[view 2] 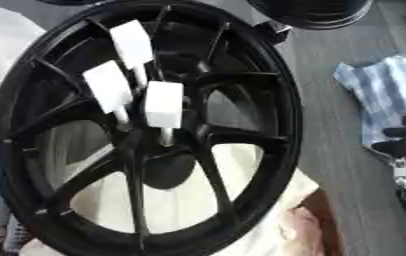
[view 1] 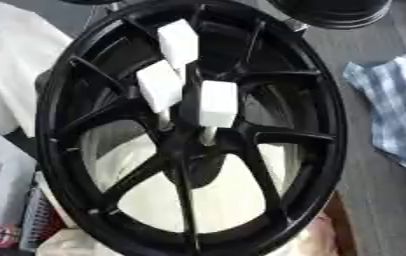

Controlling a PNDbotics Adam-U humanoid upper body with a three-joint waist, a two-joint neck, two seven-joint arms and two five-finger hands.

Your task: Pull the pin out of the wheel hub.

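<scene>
A black spoked wheel hub stands tilted and fills most of both views. Three pins with white block heads stick out around its centre: one at the top, one to the left and one nearest the centre, whose thin metal shank runs into the hub. My right hand shows at the right edge of the right eye view, well clear of the rim. Its fingers are relaxed, with nothing in them. My left hand shows only as a fingertip at the left edge of the left eye view.
A blue-and-white checked cloth lies on the grey table to the right of the wheel. A second black wheel sits at the top. White sheeting lies under the hub. Papers and a red item are at the lower left.
</scene>
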